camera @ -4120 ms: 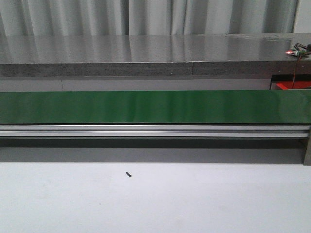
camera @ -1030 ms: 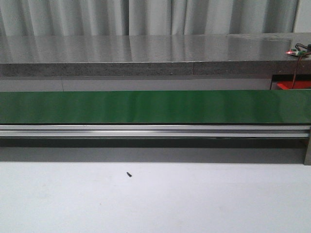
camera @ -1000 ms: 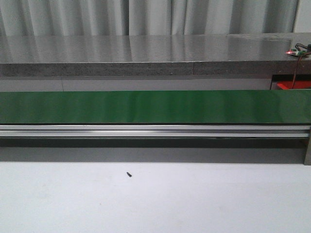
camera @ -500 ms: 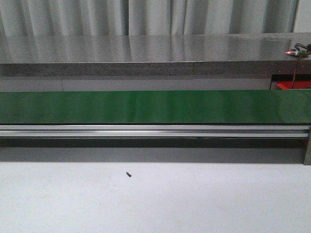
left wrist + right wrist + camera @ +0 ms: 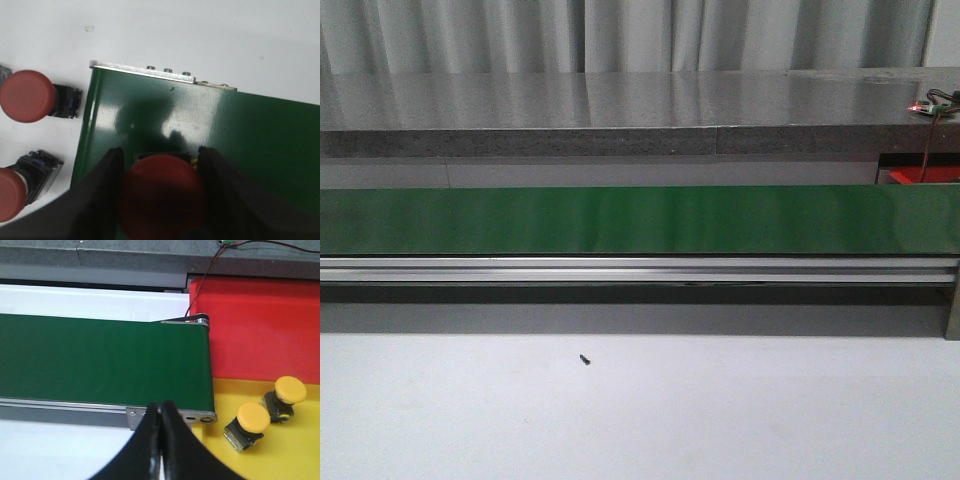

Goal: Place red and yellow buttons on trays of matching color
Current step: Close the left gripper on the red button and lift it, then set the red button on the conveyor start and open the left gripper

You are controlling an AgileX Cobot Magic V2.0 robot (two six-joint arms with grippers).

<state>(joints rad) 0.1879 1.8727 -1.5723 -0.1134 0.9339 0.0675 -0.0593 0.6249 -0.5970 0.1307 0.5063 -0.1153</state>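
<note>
In the left wrist view a red button [image 5: 162,195] sits between my left gripper's [image 5: 160,152] two dark fingers, which press on both sides of its cap, above the end of the green belt [image 5: 240,140]. Two more red buttons [image 5: 27,96] [image 5: 10,195] lie on the white table beside that belt end. My right gripper [image 5: 161,405] is shut with nothing in it, over the near rail at the belt's other end. Two yellow buttons [image 5: 253,418] [image 5: 291,390] lie on the yellow tray [image 5: 285,460]; the red tray [image 5: 260,330] behind it shows no buttons. Neither gripper appears in the front view.
The green conveyor belt [image 5: 640,220] on its aluminium rail [image 5: 640,268] spans the front view, with a grey stone ledge [image 5: 620,110] behind. A small black screw [image 5: 585,359] lies on the white table. A corner of the red tray [image 5: 920,176] and a wired board [image 5: 935,103] show far right.
</note>
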